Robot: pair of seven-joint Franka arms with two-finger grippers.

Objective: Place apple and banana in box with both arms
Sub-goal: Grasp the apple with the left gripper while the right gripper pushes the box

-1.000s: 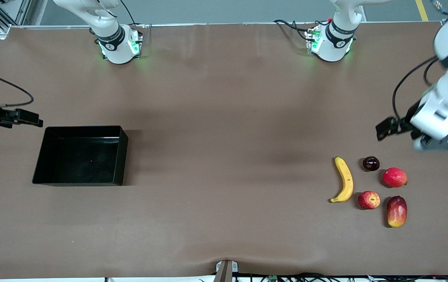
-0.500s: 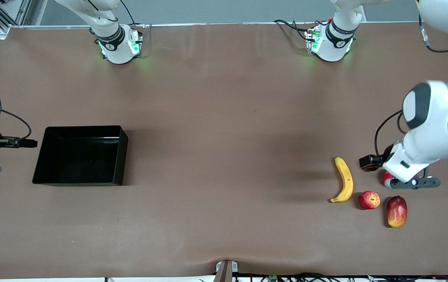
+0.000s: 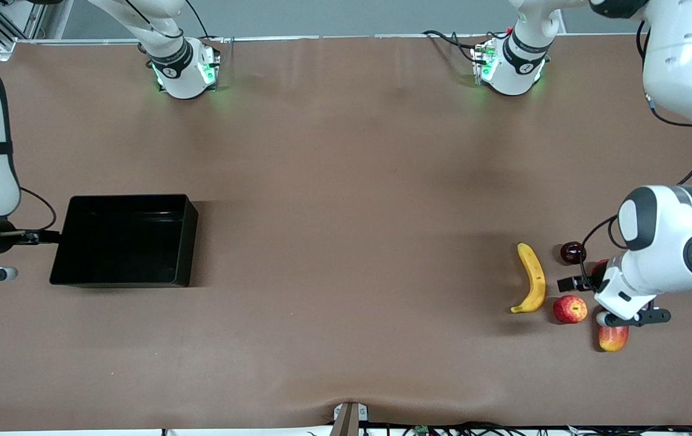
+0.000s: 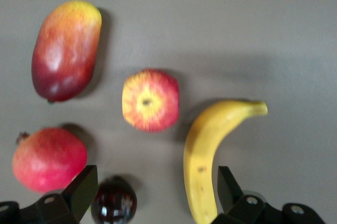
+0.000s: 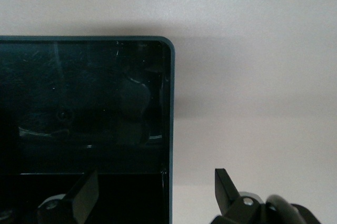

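Note:
The yellow banana [image 3: 532, 284] and the red-and-yellow apple [image 3: 570, 309] lie side by side at the left arm's end of the table. My left gripper [image 3: 566, 283] hangs open over the fruit cluster and holds nothing. In the left wrist view the banana is next to one finger of the open left gripper [image 4: 156, 190], with the apple [image 4: 150, 100] past the fingertips. The black box [image 3: 121, 281] stands empty at the right arm's end. My right gripper [image 3: 43, 236] is open at the box's end wall. In the right wrist view the right gripper [image 5: 155, 188] straddles the box's wall [image 5: 171, 129].
A small dark fruit [image 3: 571, 252] lies beside the banana. A red-and-yellow mango [image 3: 613, 338] is partly hidden under the left hand. The left wrist view shows the mango [image 4: 66, 50], a plain red fruit [image 4: 48, 158] and the dark fruit [image 4: 113, 203].
The left arm swung in over the fruits, toward the front camera, and came low over them. The right gripper moved toward the front camera to the box's end wall.

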